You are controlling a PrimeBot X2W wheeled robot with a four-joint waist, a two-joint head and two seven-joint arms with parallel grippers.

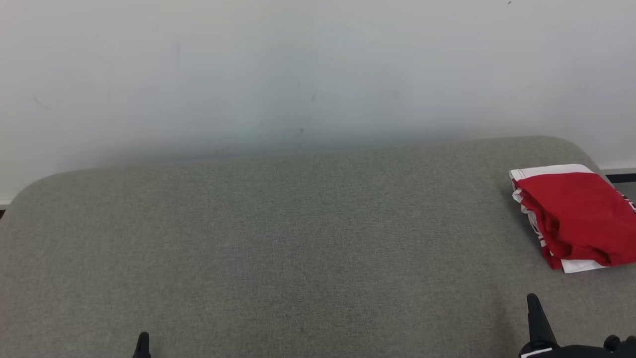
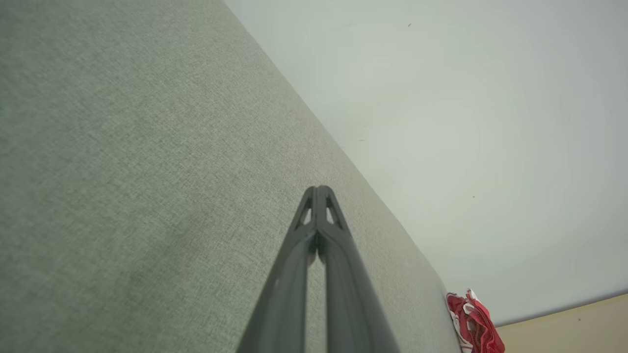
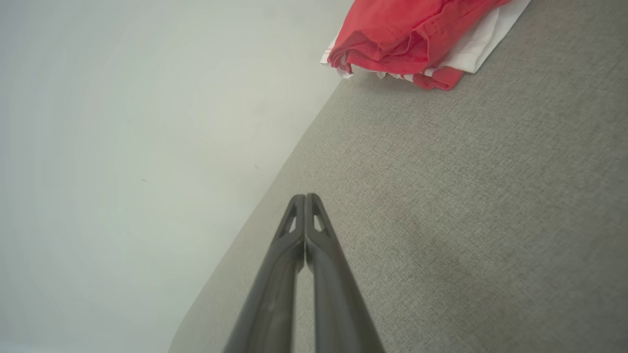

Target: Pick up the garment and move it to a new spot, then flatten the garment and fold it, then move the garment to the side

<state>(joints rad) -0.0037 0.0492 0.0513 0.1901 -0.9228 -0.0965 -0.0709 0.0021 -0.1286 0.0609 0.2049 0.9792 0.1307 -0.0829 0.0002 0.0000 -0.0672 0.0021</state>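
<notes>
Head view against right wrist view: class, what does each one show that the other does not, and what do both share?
Head view, not the right wrist view: the left claw tip at lower left, and the flat red top of the folded garment. Right wrist view, not the head view: the right claw with fingers pressed together along their length, and the garment's stacked, stitched edges. Both: the garment, the right claw, the grey cushion and the pale wall.

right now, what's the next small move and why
Likely none, just park both arms: the folded red and white garment lies at the right edge of the grey fabric surface, and the left gripper and right gripper are shut, clear of it.
</notes>
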